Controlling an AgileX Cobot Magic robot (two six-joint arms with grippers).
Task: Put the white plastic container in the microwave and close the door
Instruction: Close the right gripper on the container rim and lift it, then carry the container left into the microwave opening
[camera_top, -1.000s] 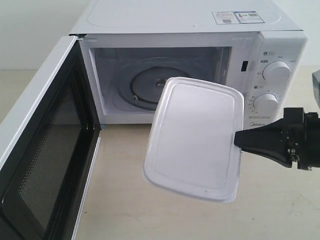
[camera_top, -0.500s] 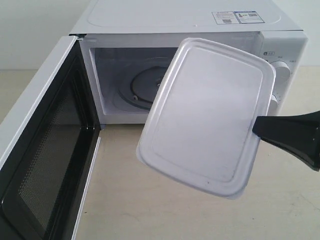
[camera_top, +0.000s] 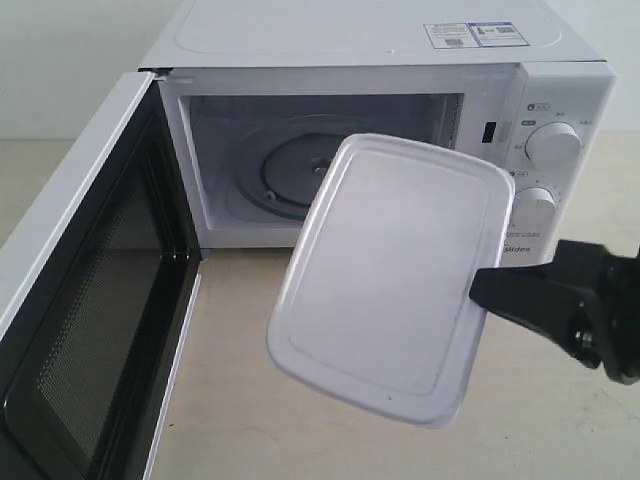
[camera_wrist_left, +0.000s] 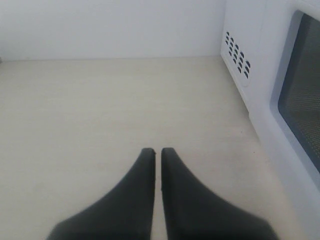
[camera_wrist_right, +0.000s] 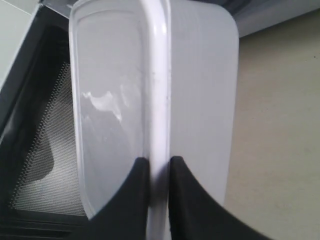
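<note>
The white plastic container (camera_top: 390, 275) hangs in the air in front of the microwave (camera_top: 380, 120), lid facing the exterior camera, tilted. My right gripper (camera_top: 478, 288) is shut on its rim at the right edge; the right wrist view shows the black fingers (camera_wrist_right: 137, 195) pinching the container (camera_wrist_right: 150, 90) by the rim. The door (camera_top: 80, 300) stands wide open on the left, its mesh-lined inner face showing. The glass turntable (camera_top: 290, 175) is bare inside the cavity. My left gripper (camera_wrist_left: 156, 150) hovers shut over the tabletop, beside the door's outer face (camera_wrist_left: 300, 100).
Two round knobs (camera_top: 552, 145) sit on the microwave's panel, the lower one partly hidden by the container. Stickers (camera_top: 475, 34) lie on the microwave's top. Beige tabletop (camera_top: 250, 400) stretches in front of the cavity. Vent holes (camera_wrist_left: 236, 52) mark the microwave's side.
The container has dropped lower and slightly left from its raised position half a second ago, uncovering the upper knob. The right gripper came down with it. The door has not moved.
</note>
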